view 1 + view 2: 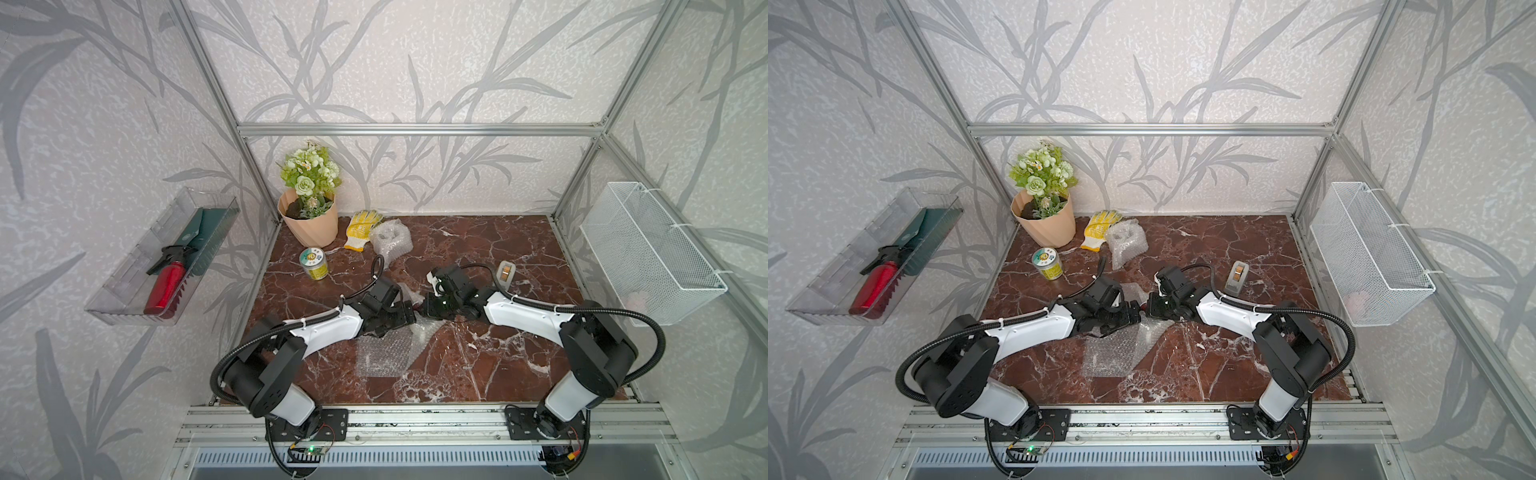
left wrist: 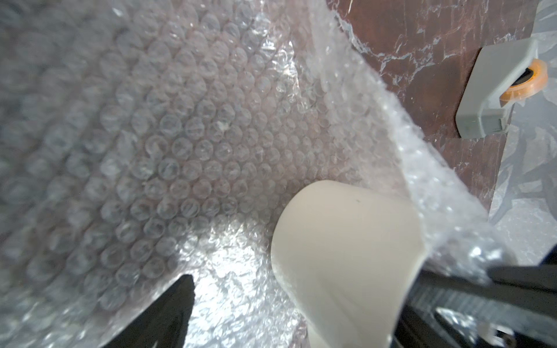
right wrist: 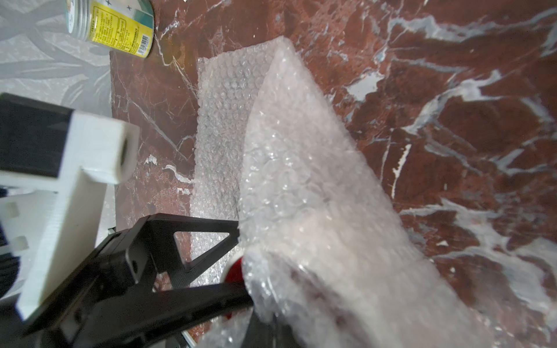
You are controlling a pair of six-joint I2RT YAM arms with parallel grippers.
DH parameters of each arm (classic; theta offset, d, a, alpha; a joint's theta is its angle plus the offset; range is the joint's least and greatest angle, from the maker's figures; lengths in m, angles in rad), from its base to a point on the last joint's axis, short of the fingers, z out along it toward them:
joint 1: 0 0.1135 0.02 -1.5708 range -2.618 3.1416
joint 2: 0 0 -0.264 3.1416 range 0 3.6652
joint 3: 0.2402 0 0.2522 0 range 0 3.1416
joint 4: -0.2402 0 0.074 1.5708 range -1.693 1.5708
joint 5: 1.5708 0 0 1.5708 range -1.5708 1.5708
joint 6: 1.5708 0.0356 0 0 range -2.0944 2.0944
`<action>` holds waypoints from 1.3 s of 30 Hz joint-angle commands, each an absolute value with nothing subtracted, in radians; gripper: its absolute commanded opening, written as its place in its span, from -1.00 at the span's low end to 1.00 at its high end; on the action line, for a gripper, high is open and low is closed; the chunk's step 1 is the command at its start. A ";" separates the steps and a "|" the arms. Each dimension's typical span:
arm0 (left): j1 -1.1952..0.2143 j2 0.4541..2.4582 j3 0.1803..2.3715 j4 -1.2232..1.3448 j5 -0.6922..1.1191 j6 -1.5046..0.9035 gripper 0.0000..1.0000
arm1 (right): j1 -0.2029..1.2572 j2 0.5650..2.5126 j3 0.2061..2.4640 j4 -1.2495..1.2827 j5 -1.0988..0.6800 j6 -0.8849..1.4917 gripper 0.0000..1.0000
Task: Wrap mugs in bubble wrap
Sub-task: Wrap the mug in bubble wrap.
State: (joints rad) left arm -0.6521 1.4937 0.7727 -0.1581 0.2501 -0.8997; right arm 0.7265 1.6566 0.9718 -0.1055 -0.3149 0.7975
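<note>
Mug [image 2: 346,259], white outside and red within [image 3: 235,267], sits at the middle of the marble table [image 1: 498,249] on a sheet of bubble wrap [image 1: 384,353]. The flat part of the sheet spreads from the centre toward 6 o'clock. In both top views the arms hide the mug, and I cannot tell whether it is upright or on its side.

The left pincer [image 1: 409,311] reaches in from 8 o'clock. Its jaws are spread wide, one on each side of the mug. In the left wrist view one finger [image 2: 171,310] is clear of the white wall, with wrap between them.

The right pincer [image 1: 432,306] reaches in from 4 o'clock, closed on a flap of the wrap. The flap rises from the table to the pincer and tents over the mug's red mouth. The two pincers are almost tip to tip.

At 11 o'clock a bundle [image 1: 390,239] of bubble wrap lies just beside a yellow-dotted glove [image 1: 362,228]. A flower pot [image 1: 309,224] stands in the far corner beyond the glove. A tin can [image 1: 314,264] stands at 10 o'clock and a tape dispenser [image 1: 505,276] at 2 o'clock.
</note>
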 commanded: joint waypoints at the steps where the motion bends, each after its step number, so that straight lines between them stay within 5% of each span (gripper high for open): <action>1: -0.650 1.386 0.792 -0.222 0.195 -0.888 0.77 | 0.732 1.641 0.951 -0.130 -0.307 0.796 -1.00; 9: -0.646 1.229 0.703 -0.156 0.205 -0.847 0.79 | 0.733 1.637 0.946 -0.135 -0.310 0.797 -1.00; 14: -0.649 1.318 0.753 -0.123 0.358 -0.792 0.80 | 0.732 1.650 0.954 -0.137 -0.310 0.795 -1.00; 25: -0.650 1.454 0.781 -0.139 0.308 -0.804 0.72 | 0.732 1.673 0.980 -0.135 -0.306 0.795 -0.94; 39: -0.650 1.583 0.811 -0.238 0.194 -0.811 0.76 | 0.724 1.577 1.084 -0.223 -0.335 0.753 -0.44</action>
State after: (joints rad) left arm -0.6514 1.5600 0.8055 -0.1802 0.2466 -0.8131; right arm 0.7208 1.6466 1.0370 -0.1696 -0.3157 0.7807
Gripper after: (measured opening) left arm 0.880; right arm 0.268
